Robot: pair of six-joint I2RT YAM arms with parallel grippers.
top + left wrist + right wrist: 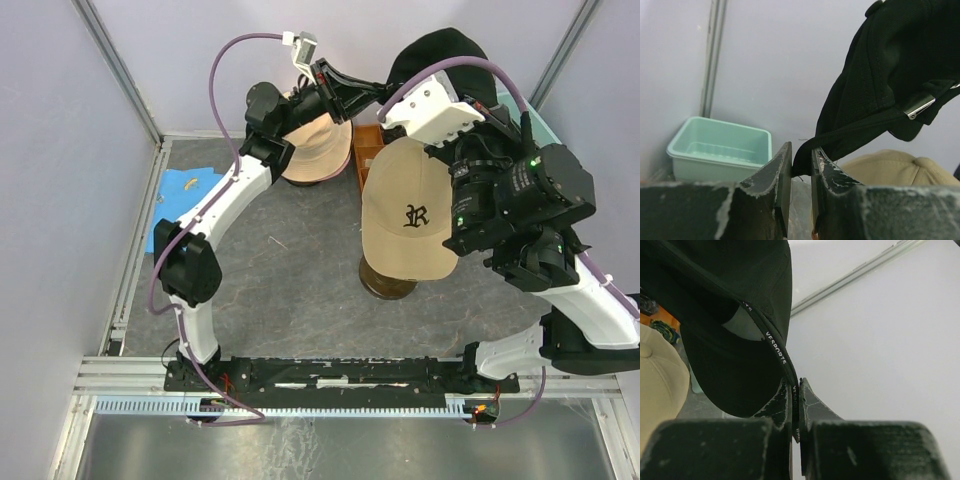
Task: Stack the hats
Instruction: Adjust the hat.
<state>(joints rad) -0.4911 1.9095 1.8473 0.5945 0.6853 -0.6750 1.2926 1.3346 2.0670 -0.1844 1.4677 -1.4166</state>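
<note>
Grey mottled tabletop (290, 270) is being occupied by a domed tan cap (405, 215) on a round brown stand (388, 282). Beyond it, the soft black cap (440, 55) is being held aloft, its edges being pinched by the left gripper (801, 155) and the right gripper (795, 390).

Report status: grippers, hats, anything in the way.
Left gripper and right gripper both shut on black cap, held aloft. Tan cap sits on stand, not yet covered. Nothing seen blocking.

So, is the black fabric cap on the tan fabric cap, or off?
Off: the black fabric cap hangs pinched by left gripper and right gripper, clear of the tan cap.
</note>
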